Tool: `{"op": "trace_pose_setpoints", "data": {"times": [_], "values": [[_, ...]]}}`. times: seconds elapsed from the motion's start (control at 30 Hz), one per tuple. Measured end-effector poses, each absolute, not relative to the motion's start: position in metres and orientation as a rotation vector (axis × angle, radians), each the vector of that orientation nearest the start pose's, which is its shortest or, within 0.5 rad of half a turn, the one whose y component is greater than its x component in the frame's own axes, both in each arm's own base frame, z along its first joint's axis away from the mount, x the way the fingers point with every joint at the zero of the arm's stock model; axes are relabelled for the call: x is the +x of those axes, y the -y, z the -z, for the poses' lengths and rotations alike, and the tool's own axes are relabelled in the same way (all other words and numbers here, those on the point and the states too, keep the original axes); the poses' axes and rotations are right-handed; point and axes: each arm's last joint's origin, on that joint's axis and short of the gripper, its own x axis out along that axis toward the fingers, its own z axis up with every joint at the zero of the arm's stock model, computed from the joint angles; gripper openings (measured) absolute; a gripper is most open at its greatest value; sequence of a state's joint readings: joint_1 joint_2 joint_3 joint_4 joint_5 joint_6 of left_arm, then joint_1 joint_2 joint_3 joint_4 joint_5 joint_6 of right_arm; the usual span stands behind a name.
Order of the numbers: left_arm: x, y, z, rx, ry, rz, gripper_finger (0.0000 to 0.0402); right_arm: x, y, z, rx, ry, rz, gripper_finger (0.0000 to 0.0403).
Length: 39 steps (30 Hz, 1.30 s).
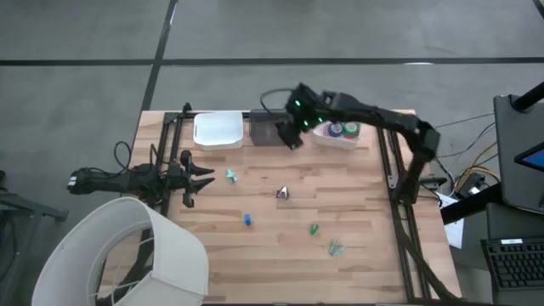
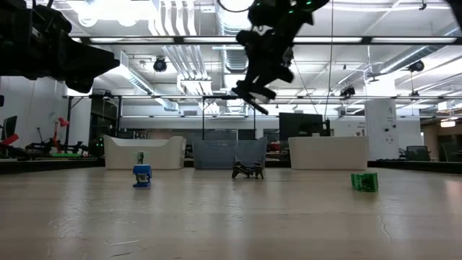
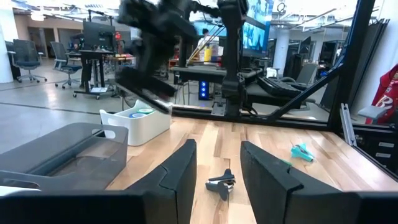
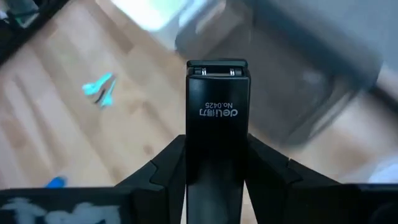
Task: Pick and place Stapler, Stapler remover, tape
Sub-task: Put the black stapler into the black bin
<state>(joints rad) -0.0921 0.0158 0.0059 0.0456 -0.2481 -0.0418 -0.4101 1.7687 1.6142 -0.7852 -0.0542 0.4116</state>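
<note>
While the left tool (image 1: 197,174) hangs raised at the tabletop's (image 1: 280,246) left edge with its fingers (image 3: 180,171) spread around nothing, the white bin (image 1: 218,130) sits at the far edge, a grey bin (image 1: 265,131) just right of it. The right tool (image 1: 291,136) hangs above the grey bin's right side, pinching the black stapler (image 4: 217,124). Farther right, a second white bin (image 1: 338,136) holds tape rolls (image 1: 343,130). Small teal (image 1: 230,176), silvery (image 1: 283,193), blue (image 1: 247,219) and green (image 1: 314,229) pieces lie scattered mid-tabletop.
</note>
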Motion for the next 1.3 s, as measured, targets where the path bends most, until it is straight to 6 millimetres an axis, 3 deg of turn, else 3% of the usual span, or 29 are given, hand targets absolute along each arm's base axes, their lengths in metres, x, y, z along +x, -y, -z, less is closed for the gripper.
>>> {"op": "trace_pose_setpoints", "data": {"times": [0.27,0.5,0.73,1.0,1.3], "values": [[0.098,0.002,-0.169,-0.048,0.038,-0.155,0.0128,0.397,0.214,-0.306,0.318,-0.942,0.427,0.0128],[0.098,0.002,-0.169,-0.048,0.038,-0.155,0.0126,0.429,0.253,-0.27,0.136,-1.041,0.344,0.0129],[0.098,0.002,-0.169,-0.048,0.037,-0.155,0.0127,0.43,0.257,-0.229,0.01,-1.226,0.358,0.013],[0.098,0.002,-0.169,-0.048,0.037,-0.155,0.0128,0.436,0.253,-0.218,-0.163,-1.264,0.221,0.013],[0.098,0.002,-0.169,-0.048,0.037,-0.155,0.0129,0.438,0.258,-0.196,-0.205,-1.327,0.208,0.013]]}}
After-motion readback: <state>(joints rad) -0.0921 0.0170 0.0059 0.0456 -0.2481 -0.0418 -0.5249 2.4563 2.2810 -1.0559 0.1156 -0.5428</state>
